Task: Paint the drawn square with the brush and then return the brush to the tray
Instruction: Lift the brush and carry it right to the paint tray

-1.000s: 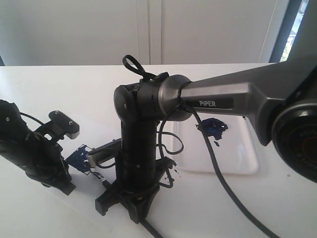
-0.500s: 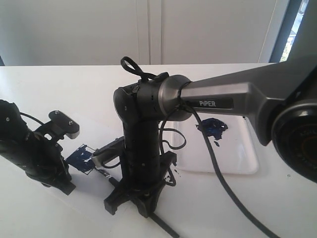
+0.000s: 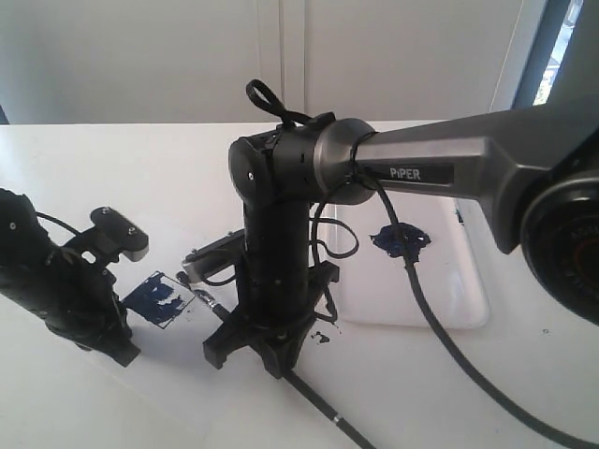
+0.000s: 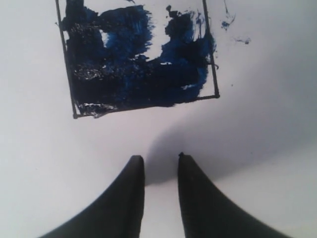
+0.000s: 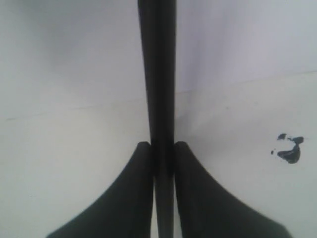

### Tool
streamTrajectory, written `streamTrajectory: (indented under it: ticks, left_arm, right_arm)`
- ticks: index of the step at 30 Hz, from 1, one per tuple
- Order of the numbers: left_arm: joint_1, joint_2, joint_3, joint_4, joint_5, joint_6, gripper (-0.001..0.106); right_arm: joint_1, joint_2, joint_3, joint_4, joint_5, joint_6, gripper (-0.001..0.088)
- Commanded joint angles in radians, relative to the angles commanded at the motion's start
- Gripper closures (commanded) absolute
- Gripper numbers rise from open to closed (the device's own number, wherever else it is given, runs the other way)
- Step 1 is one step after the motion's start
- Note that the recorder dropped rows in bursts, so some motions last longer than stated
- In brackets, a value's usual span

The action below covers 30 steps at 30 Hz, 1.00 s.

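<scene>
The right end effector [image 3: 267,360] shifts toward 1 o'clock across the counter [image 3: 140,178], carrying the brush [image 3: 323,410] with it. The bristle end, earlier over the drawn square [image 3: 159,299], now lies just off its 3 o'clock side, so the blue-smeared square shows whole. The handle juts farther toward 5 o'clock.

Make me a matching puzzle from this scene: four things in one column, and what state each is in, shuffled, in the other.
Things:
1. drawn square
2. brush
3. tray
4. left gripper

States:
A. empty, jaws apart
B. carries a dark blue paint blob
C. smeared dark blue inside
D. clamped in the right gripper

Pairs: 1-C, 2-D, 3-B, 4-A
</scene>
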<state>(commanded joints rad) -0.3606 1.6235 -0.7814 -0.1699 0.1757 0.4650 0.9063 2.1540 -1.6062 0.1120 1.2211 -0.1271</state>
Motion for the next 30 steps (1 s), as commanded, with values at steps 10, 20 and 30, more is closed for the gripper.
streamTrajectory:
  ticks: [10, 20, 30]
  left_arm:
    - [0.105, -0.028, -0.036, 0.000, -0.019, -0.024, 0.075]
    - [0.190, 0.032, -0.047, 0.000, -0.028, -0.076, 0.075]
    - [0.190, 0.129, -0.068, 0.000, -0.019, -0.097, 0.075]
  right_arm:
    - [0.050, -0.064, 0.000, -0.268, 0.000, 0.017, 0.0868]
    - [0.092, -0.080, -0.002, -0.355, 0.000, 0.008, 0.0868]
    - [0.093, -0.023, -0.090, -0.351, 0.000, 0.006, 0.0868]
